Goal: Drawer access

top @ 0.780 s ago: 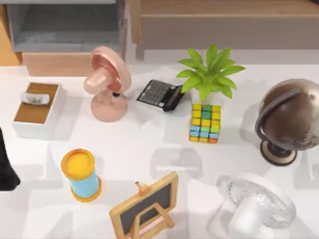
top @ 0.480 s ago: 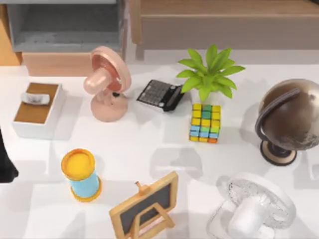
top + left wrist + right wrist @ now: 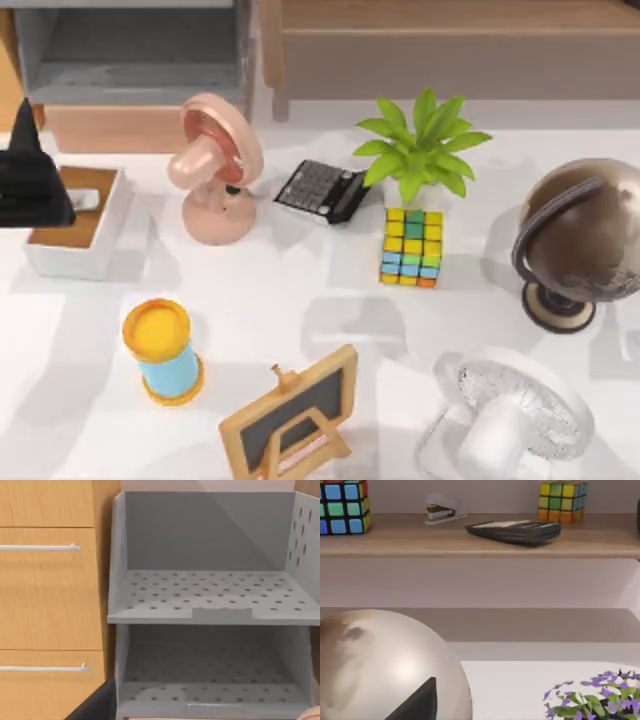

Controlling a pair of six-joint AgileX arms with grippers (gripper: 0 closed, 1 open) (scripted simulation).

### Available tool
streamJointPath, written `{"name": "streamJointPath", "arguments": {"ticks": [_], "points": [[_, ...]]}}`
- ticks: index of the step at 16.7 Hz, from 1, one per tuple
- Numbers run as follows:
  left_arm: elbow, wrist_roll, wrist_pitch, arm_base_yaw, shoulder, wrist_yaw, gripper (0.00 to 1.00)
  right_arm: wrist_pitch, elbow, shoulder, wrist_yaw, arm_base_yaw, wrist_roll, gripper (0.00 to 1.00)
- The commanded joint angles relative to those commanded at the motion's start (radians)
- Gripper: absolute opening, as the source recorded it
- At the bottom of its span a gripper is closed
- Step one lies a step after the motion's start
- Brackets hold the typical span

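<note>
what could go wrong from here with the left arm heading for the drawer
The left end effector hangs over the small white box, just short of the drawer. Dropping too soon could knock that box. The pink fan stands right beside the grey shelf unit's peach base panel, so a sideways sweep might tip it. The drawer looks shut, so a hard tug may overextend it.

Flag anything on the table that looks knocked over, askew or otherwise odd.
Nothing stands out. The pink fan, cube, globe and chalkboard stand upright, and the drawer sits shut and square.
</note>
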Motion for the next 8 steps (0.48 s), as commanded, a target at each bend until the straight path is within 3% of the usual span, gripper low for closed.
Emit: {"name": "streamJointPath", "arguments": {"ticks": [4,8], "points": [[0.143,0.004,0.078,-0.118,0.23,-0.117,1.0,0.0,0.0,0.0,0.0,0.0,0.0,1.0],[0.195,0.006,0.107,-0.162,0.303,-0.161,1.0,0.0,0.0,0.0,0.0,0.0,0.0,1.0]]}}
